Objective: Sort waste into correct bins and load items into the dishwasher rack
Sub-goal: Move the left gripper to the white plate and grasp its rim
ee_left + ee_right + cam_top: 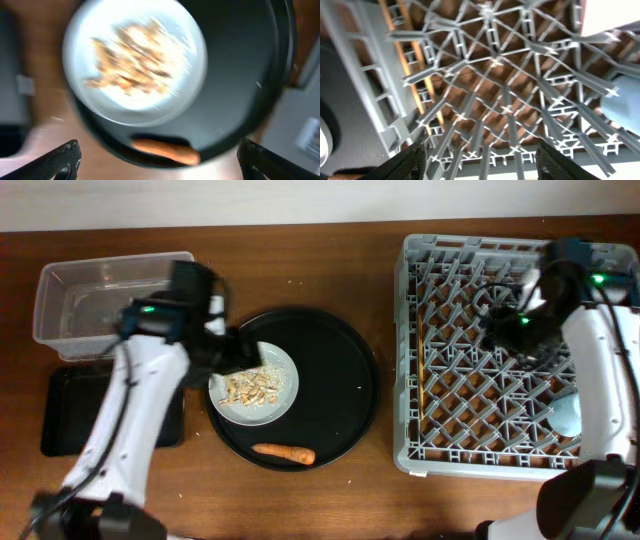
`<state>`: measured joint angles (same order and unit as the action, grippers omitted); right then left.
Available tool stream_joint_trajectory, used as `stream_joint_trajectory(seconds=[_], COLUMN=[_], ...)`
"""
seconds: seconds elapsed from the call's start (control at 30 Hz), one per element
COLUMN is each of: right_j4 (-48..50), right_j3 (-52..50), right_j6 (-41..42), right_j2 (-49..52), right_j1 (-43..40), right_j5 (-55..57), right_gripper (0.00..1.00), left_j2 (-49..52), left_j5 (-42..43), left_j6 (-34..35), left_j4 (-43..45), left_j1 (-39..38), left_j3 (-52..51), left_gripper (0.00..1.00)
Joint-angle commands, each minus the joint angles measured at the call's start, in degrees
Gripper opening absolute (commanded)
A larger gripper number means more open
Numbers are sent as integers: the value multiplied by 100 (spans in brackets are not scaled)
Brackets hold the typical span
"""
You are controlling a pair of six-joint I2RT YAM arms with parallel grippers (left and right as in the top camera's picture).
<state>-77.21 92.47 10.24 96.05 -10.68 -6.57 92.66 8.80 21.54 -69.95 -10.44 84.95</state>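
Overhead: fixed, looks straight down, far, covers whole table [300, 250]. Left wrist: faces down, close above grey plate [187, 80] and carrot [167, 151], blurred; both also in overhead. Right wrist: close over dishwasher rack [360, 110] grid, tilted; overhead shares it.

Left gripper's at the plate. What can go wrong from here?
1. The food scraps lie loose on the grey plate; if the open left gripper tips it, they may spill onto the round black tray.
2. The carrot lies loose close to the plate; a sliding plate might knock it off the tray.
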Motion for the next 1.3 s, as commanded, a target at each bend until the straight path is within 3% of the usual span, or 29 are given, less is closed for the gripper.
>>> stream_joint_trajectory(seconds=[0.0,0.13,0.23,0.37,0.5,0.57,0.83,1.07,1.17,1.2,1.27], right_j4=[-15,-17,-17,-17,-17,-15,2,2,2,2,2], right_j3=[85,81,76,74,72,72,72,72,72,72,72], right_j6=[-61,-59,-59,-59,-59,-61,-61,-61,-61,-61,-63], right_j2=[-107,-107,-107,-107,-107,-107,-107,-107,-107,-107,-107], right_j1=[-66,-61,-59,-59,-59,-59,-59,-61,-61,-61,-61], right_j5=[-55,-57,-59,-59,-57,-57,-57,-55,-52,-50,-31], right_gripper=[69,69,69,69,69,69,69,69,69,69,69], left_j2=[380,693,1115,1720,2299,2424,2505,2505,2503,2503,2500], left_j5=[507,-24,-629,-743,-887,-876,-905,-1071,-1637,-1762,-1926], left_j6=[1001,984,101,-155,-157,-173,-173,-173,-170,-173,-173], left_j4=[-61,487,920,1117,1121,1119,1360,1510,1504,1504,1462], left_j1=[-588,-1207,-1711,-1982,-1996,-1996,-2070,-2068,-2068,-2065,-2057], left_j3=[-70,-70,-70,-70,-70,-70,-638,-881,-874,-872,-844], left_gripper=[99,99,99,99,89,79,73,40,8,2,1])
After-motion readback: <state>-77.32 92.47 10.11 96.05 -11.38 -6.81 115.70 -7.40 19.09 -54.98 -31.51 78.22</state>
